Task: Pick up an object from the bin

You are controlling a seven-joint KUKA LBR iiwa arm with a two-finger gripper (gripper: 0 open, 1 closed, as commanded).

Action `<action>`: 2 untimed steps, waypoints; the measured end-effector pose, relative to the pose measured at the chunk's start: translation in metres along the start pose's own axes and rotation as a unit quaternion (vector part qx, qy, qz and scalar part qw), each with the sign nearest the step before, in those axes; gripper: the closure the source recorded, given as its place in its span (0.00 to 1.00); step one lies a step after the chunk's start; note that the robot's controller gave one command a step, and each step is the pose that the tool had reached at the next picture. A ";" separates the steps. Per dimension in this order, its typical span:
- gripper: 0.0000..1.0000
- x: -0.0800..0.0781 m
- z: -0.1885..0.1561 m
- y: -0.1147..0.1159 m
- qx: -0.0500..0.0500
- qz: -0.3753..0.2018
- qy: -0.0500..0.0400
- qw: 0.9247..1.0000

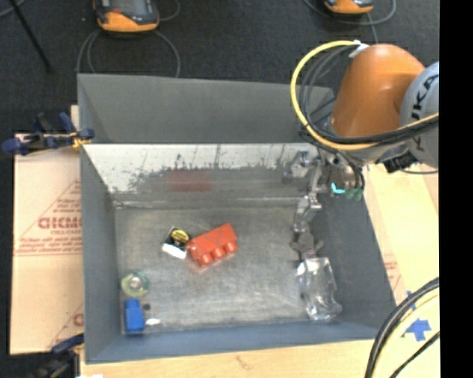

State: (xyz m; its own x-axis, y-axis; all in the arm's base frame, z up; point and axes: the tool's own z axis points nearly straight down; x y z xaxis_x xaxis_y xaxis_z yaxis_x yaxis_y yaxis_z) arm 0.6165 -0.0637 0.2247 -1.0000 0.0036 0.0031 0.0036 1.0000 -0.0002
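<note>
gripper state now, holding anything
Gripper: cannot be told, open or closed; it hangs close by a clear plastic piece at the bin's right side.

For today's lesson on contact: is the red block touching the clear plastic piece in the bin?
Apart. The camera view shows bare bin floor between the red block mid-bin and the clear plastic piece by the right wall.

Robotics lab, bin-picking test cell. Grey sheet-metal bin with sloped, scratched walls sits on light-coloured sheets. Industrial arm with orange dome cover and looped yellow and black cables hangs over it. Random test items inside: red plastic toy brick, crumpled clear plastic packet. Orange-and-black devices with cords behind.
</note>
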 end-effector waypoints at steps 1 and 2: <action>0.00 -0.012 0.083 0.111 -0.001 -0.073 -0.001 0.997; 0.00 0.011 0.146 0.130 0.000 -0.149 -0.004 0.989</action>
State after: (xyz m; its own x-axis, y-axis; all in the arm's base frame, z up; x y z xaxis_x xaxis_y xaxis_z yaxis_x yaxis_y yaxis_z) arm 0.6058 0.0665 0.0789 -0.9569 -0.2904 -0.0050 -0.2905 0.9569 -0.0005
